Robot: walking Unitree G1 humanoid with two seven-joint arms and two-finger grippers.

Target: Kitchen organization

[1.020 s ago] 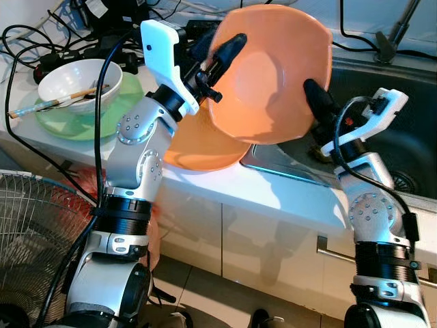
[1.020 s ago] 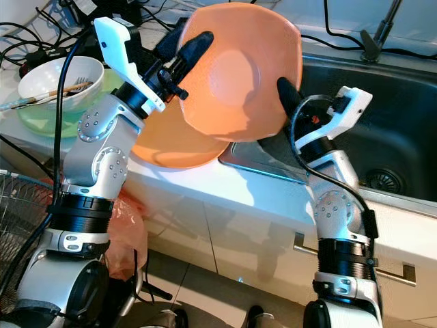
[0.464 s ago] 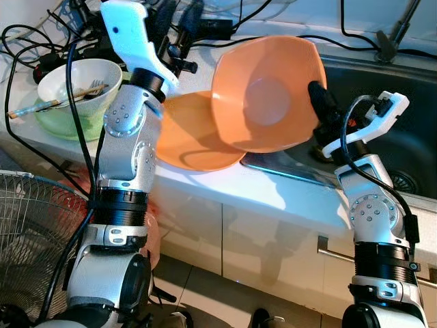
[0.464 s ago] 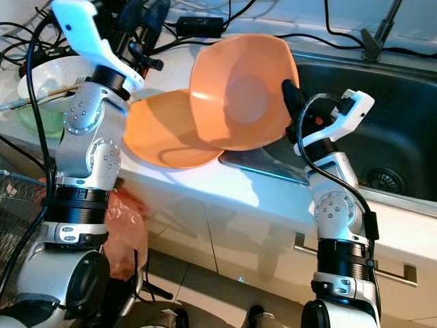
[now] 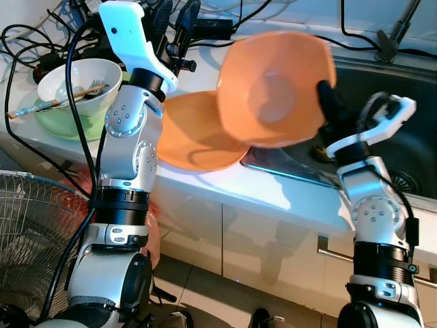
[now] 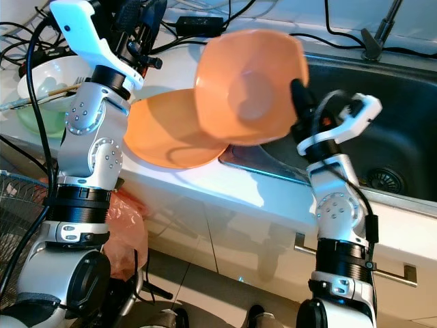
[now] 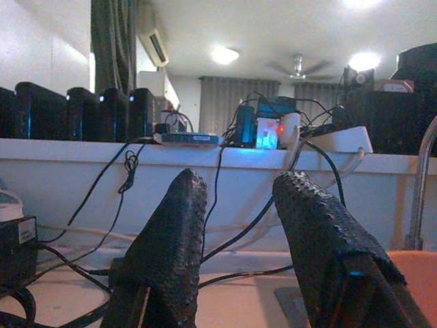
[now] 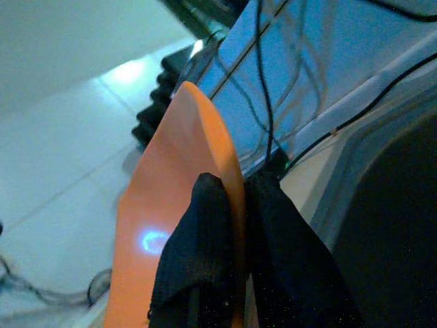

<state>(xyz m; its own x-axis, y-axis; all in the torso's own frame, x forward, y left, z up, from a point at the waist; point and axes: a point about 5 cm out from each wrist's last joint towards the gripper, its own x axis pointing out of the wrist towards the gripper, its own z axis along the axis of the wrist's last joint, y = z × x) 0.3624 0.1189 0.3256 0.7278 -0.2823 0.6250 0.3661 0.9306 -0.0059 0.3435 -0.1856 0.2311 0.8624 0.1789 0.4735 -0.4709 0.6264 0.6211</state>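
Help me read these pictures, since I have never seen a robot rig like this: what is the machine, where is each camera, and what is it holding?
This is a humanoid robot with two silver arms, standing at a kitchen counter beside a sink. The two wide pictures come from cameras in its head, looking down. The other two come from its wrists, looking along each gripper's black fingers. The right gripper pinches the rim of an orange plate, held tilted in the air. The left gripper is raised, open and empty. On the counter lie another orange plate and a white bowl on a green plate.
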